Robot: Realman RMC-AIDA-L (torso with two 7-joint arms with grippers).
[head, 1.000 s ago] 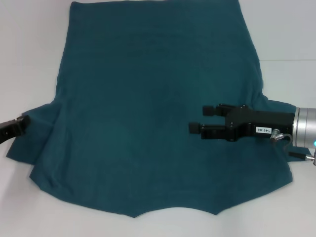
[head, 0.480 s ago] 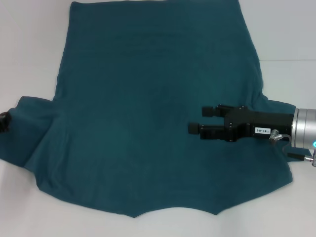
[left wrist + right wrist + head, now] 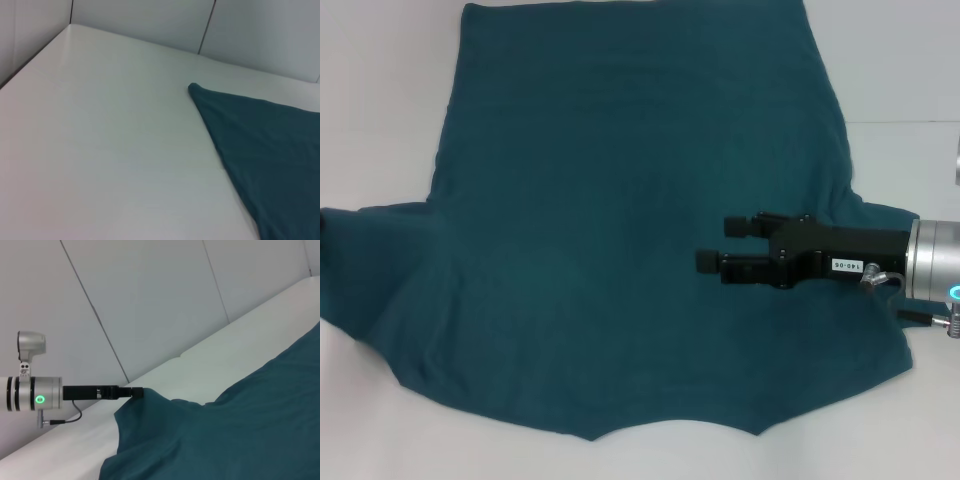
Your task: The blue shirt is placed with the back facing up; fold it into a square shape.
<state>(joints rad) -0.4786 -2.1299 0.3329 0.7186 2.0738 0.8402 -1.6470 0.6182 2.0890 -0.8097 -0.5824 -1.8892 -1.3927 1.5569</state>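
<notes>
The blue shirt (image 3: 620,210) lies spread on the white table (image 3: 380,100), plain side up, with its collar edge nearest me. My right gripper (image 3: 718,243) hovers over the shirt's right half, open, its fingers pointing toward the middle with nothing between them. In the head view my left gripper is past the left edge, where the left sleeve (image 3: 360,250) is stretched outward. The right wrist view shows the left gripper (image 3: 136,392) shut on the tip of that sleeve (image 3: 150,405). In the left wrist view, one corner of the shirt (image 3: 260,145) lies flat on the table.
Bare white tabletop (image 3: 100,150) surrounds the shirt on both sides. Pale wall panels (image 3: 150,300) rise behind the table's far edge.
The left gripper has drawn the left sleeve outward to the left and gone out of the head view. The right gripper has edged slightly toward the shirt's middle.
</notes>
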